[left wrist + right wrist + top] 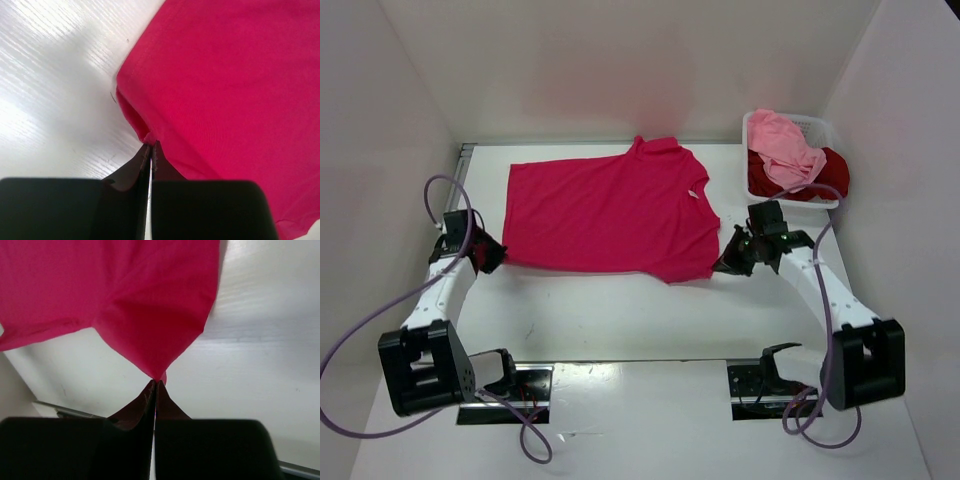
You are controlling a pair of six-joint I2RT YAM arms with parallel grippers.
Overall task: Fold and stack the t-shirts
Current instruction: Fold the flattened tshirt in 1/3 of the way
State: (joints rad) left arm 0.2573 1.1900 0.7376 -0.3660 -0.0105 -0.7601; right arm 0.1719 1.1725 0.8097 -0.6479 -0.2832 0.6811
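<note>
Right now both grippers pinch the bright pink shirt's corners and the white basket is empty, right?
Not quite. The top view shows the basket holding a light pink shirt and a dark red shirt. The rest stands: the left gripper and right gripper each pinch a corner of the bright pink shirt.

Bare table (620,320) lies open between my arm bases (425,365) and the spread crimson-pink t-shirt (610,210) covering the middle. A white basket (817,123), holding a light pink t-shirt (782,148) and a dark red t-shirt (825,170), blocks the far right corner; walls (380,150) close three sides.
</note>
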